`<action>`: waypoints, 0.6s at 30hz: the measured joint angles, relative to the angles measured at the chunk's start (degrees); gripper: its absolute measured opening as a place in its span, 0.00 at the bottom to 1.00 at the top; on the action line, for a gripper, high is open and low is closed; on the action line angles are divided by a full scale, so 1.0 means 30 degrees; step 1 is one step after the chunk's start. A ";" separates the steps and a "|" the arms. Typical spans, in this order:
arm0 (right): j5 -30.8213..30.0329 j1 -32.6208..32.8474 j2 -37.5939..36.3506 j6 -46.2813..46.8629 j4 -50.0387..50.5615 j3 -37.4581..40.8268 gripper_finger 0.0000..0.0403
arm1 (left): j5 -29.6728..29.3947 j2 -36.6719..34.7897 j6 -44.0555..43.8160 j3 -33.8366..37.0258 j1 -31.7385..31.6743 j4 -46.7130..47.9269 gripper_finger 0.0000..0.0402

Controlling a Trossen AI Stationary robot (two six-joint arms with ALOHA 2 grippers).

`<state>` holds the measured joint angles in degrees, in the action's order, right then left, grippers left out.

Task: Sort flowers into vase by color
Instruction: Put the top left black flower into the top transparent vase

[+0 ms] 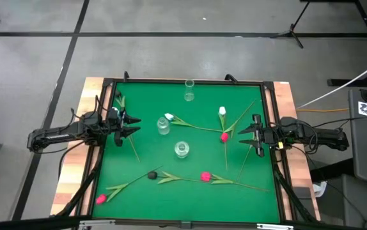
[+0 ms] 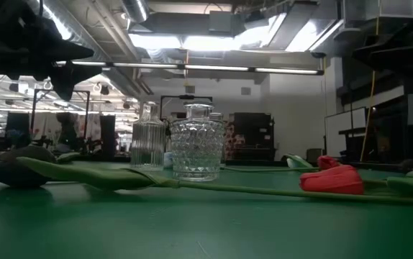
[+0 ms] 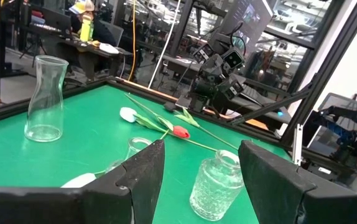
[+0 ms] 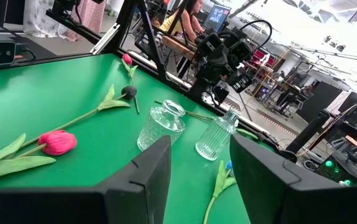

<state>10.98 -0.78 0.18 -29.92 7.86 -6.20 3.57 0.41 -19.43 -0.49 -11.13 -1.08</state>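
Observation:
Tulips lie flat on the green table (image 1: 139, 204). There are two white heads (image 1: 169, 117) (image 1: 222, 111), a pink-red one (image 1: 224, 136) in the middle, and a black one (image 1: 151, 174) and two pink ones (image 1: 205, 176) (image 1: 100, 199) near the front edge. Three clear vases stand upright: a tall carafe (image 1: 189, 91), a ribbed vase (image 1: 163, 126) and a textured jar (image 1: 181, 149). My left gripper (image 1: 136, 126) hovers open at the left edge, pointing at the ribbed vase. My right gripper (image 1: 241, 137) hovers open at the right edge near the pink-red tulip. Neither has anything between its fingers.
A thin green stem (image 1: 132, 148) lies on the mat under and beside my left gripper. A raised dark frame (image 1: 190, 81) rims the table. Free green surface lies between the jar and the front row of tulips. Beyond the table are desks, stands and a person (image 4: 188, 12).

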 joint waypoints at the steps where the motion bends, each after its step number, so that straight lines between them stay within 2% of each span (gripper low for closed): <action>1: 0.0000 0.0000 -0.0002 -0.0001 0.0000 0.0001 0.41 | 0.0001 0.0002 0.0011 -0.0007 -0.0003 0.0006 0.51; 9: -0.0576 0.0000 0.0001 0.0283 -0.0612 0.0001 0.41 | 0.0001 -0.0001 0.0059 0.0000 -0.0002 0.0006 0.51; 13: 0.0377 0.0000 0.0001 0.4452 -0.0612 0.0001 0.41 | -0.0006 0.0006 0.0415 -0.0001 0.0000 0.0006 0.51; 18: 0.0306 0.0000 0.0001 0.9480 -0.0619 0.0001 0.41 | -0.0013 0.0006 0.0116 0.0000 0.0000 -0.0017 0.51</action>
<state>11.90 -0.78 0.19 -1.48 6.00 -6.20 3.53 0.43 -19.08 -0.49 -11.13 -1.13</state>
